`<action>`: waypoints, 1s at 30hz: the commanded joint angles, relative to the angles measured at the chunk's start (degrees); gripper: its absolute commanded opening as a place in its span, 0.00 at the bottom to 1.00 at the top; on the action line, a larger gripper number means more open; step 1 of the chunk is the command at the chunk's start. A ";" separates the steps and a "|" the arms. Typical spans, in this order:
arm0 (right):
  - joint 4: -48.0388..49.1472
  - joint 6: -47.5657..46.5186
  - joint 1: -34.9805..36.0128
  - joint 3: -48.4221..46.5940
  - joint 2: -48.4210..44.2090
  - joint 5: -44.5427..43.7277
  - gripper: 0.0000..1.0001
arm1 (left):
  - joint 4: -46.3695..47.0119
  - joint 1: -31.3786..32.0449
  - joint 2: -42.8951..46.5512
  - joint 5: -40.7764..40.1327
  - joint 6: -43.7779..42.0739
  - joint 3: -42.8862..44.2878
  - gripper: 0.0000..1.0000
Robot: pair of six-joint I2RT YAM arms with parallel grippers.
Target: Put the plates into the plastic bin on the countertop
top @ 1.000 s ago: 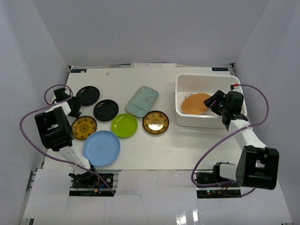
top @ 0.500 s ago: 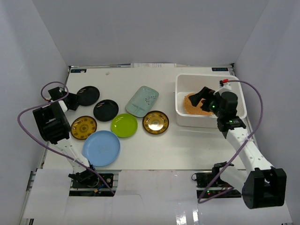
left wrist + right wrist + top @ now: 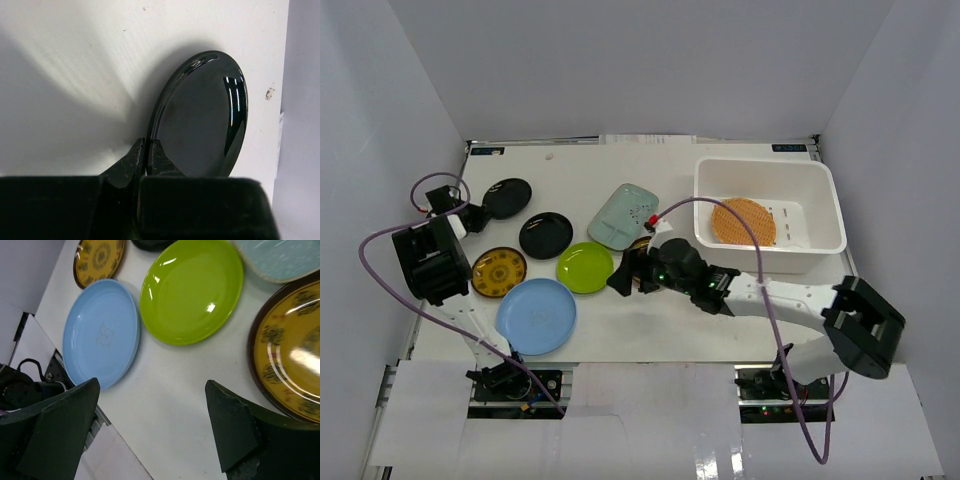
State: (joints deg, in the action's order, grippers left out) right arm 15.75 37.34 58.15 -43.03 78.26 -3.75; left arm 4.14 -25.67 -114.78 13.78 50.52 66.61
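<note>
My left gripper point(image 3: 148, 150) is shut on the rim of a glossy black plate point(image 3: 200, 115), which stands tilted off the countertop point(image 3: 75, 75) at the far left point(image 3: 507, 197). My right gripper point(image 3: 151, 385) is open and empty. It hovers low over bare countertop between the lime-green plate point(image 3: 192, 290), the light-blue plate point(image 3: 100, 332) and a dark plate with a gold centre point(image 3: 287, 365). The white plastic bin point(image 3: 765, 262) at the right holds the woven tan plate point(image 3: 743, 221). A second black plate point(image 3: 546, 235), another gold-centred plate point(image 3: 499, 271) and the pale grey-green plate point(image 3: 623, 215) lie flat.
Grey-white walls close in the countertop on three sides. The right arm point(image 3: 760, 293) stretches across the table in front of the bin and covers most of one gold-centred plate. A purple cable point(image 3: 700, 203) loops above that arm.
The right arm left the woven plate in the bin and swung left to the plates at mid-table, jaws wide. The left gripper closed on the black plate's rim and tipped it up.
</note>
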 commanded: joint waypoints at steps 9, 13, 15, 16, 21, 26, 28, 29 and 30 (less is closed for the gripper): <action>1.84 4.05 11.54 -16.37 24.03 -4.16 0.79 | 2.71 2.02 27.03 -0.86 6.87 -11.05 0.00; 0.17 5.81 12.51 -22.61 31.68 -4.07 0.70 | 3.50 5.01 37.07 -0.16 8.45 -14.92 0.00; -0.63 6.78 12.51 -24.38 35.28 -4.77 0.60 | 3.68 6.85 40.85 1.33 9.33 -17.11 0.00; -1.33 7.04 12.51 -25.17 36.95 -4.69 0.56 | 3.68 7.56 44.52 1.86 9.51 -17.82 0.00; -1.77 7.13 13.65 -26.41 36.88 -6.53 0.12 | 3.24 9.15 55.26 4.76 10.30 -20.82 0.00; -2.12 3.01 16.11 -25.01 28.72 -15.92 0.08 | 1.13 9.41 61.25 9.15 10.91 -17.66 0.00; -3.00 -0.68 16.03 -23.86 23.47 -21.63 0.08 | 0.95 10.37 61.52 12.84 12.58 -15.73 0.00; -3.26 -2.26 15.59 -23.25 21.26 -24.26 0.08 | 1.04 10.90 61.61 13.81 12.93 -15.02 0.00; -3.35 -5.06 14.46 -21.77 16.88 -28.03 0.08 | 1.13 12.38 61.52 15.30 12.93 -13.54 0.00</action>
State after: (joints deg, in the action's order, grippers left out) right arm 9.82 38.68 74.24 -65.87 106.63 -19.03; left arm 4.80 -15.55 -54.30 22.96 61.60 48.77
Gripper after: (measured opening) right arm 0.091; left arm 0.100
